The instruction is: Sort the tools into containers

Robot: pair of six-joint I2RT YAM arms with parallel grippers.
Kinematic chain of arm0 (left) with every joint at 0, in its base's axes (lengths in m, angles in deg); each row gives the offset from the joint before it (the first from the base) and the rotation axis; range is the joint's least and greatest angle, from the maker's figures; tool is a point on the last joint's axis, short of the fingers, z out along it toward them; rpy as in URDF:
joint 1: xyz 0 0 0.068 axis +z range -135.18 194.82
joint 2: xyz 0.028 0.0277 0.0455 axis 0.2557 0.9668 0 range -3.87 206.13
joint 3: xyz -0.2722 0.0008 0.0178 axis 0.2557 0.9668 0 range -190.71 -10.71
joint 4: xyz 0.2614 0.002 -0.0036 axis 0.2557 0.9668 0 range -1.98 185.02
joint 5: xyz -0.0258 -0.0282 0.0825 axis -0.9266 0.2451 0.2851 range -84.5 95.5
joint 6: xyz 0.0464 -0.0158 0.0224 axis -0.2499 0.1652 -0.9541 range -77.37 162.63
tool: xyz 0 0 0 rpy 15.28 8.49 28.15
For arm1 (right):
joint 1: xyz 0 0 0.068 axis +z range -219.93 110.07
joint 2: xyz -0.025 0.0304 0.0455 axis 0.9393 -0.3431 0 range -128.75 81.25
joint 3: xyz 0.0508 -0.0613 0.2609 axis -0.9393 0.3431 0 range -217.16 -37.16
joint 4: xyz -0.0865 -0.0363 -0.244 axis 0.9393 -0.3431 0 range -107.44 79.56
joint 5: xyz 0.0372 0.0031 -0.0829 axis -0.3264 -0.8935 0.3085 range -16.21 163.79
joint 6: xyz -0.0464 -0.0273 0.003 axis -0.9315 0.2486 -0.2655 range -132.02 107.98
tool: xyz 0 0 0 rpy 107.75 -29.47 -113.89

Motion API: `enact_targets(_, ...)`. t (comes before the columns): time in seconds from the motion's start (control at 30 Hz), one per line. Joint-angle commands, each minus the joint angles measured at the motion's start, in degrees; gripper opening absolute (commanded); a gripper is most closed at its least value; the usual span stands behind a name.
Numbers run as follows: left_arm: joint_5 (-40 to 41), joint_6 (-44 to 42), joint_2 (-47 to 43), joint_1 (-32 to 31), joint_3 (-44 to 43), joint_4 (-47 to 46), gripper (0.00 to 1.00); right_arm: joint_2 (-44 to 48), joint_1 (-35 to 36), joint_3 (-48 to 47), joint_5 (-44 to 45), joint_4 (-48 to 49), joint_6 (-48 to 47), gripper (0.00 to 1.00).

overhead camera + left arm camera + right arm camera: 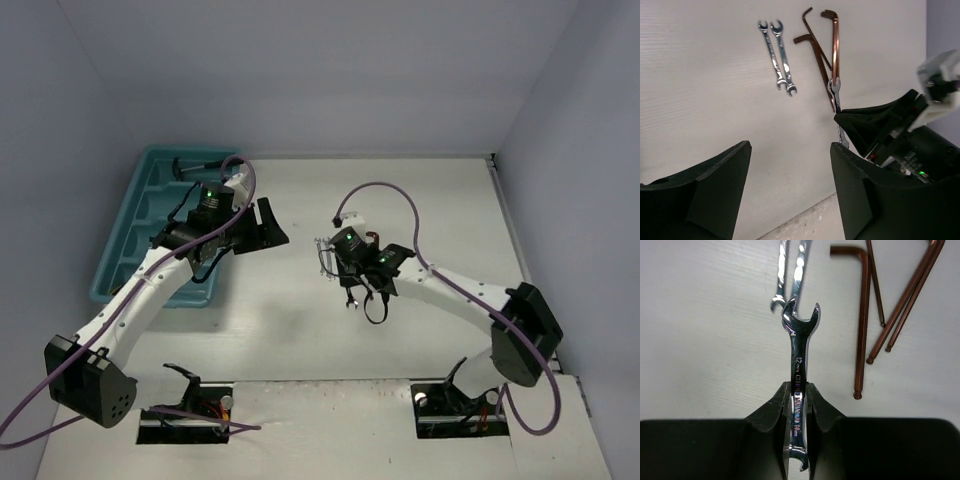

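My right gripper [798, 387] is shut on the shaft of a silver wrench [799, 345], whose open end points away from me, just above the table. The top view shows that gripper [348, 285] at the table's middle with the wrench [351, 301] in it. Two more silver wrenches [777, 55] lie side by side on the table beyond it, and several thin reddish-brown tools [862, 315] lie to their right. My left gripper [790, 146] is open and holds nothing; in the top view it [268, 228] hovers just right of the teal tray [112, 255]. A black-handled hammer [190, 168] lies in the tray's far compartment.
White walls close in the table at the back and on both sides. The tray runs along the left side, partly covered by my left arm. Purple cables loop over both arms.
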Motion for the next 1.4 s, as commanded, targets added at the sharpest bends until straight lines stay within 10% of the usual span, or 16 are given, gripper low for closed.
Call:
enact_targets(0.0, -7.24, 7.21, -0.50, -1.17, 0.69, -14.74, 0.61, 7.16, 0.35, -4.79, -2.29, 2.16, -7.41, 0.00)
enact_targets(0.73, -7.79, 12.72, 8.65, -10.16, -1.98, -28.26, 0.59, 13.06, 0.53, -10.16, -11.72, 8.08, -9.11, 0.00)
enact_targets(1.03, -6.76, 13.27, 8.67, -10.23, -2.38, -28.41, 0.02, 12.25, 0.44, -10.20, -10.93, 8.82, -9.20, 0.00)
enact_targets(1.37, -6.54, 12.08, 6.36, -3.25, -1.97, -26.53, 0.00, 12.22, -0.05, -10.19, -3.90, 8.74, -9.36, 0.71)
